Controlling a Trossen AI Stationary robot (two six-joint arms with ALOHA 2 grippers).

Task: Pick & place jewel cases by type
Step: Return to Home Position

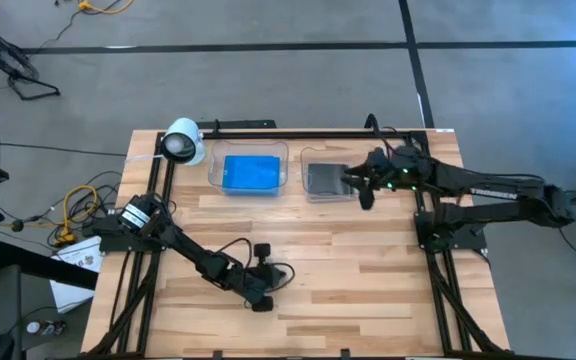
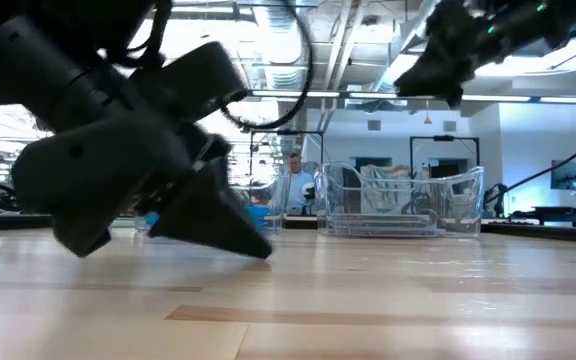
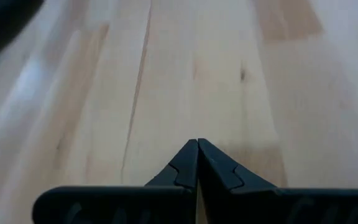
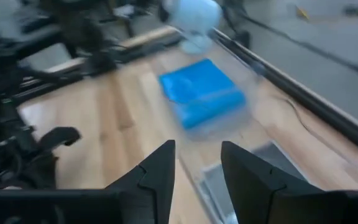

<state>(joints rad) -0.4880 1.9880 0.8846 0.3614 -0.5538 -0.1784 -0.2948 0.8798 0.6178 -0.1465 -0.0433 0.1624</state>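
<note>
Wooden bench (image 1: pixel 368 270) with broad open planking from the near edge up through the middle, crowded only along the far edge: two clear trays side by side, left tray (image 1: pixel 212 160) with the blue jewel cases (image 1: pixel 251 173), right tray (image 1: pixel 304 160) with the dark jewel cases (image 1: pixel 324 178), stacked too flat for a count, plus one white camera (image 1: pixel 182 141) at the far left corner. Two arms: left hand (image 3: pixel 197 142) low over the near middle, fingers pressed fully together on nothing; right hand (image 4: pixel 197 144) high over the right tray's right rim, fingers parted, holding nothing.
</note>
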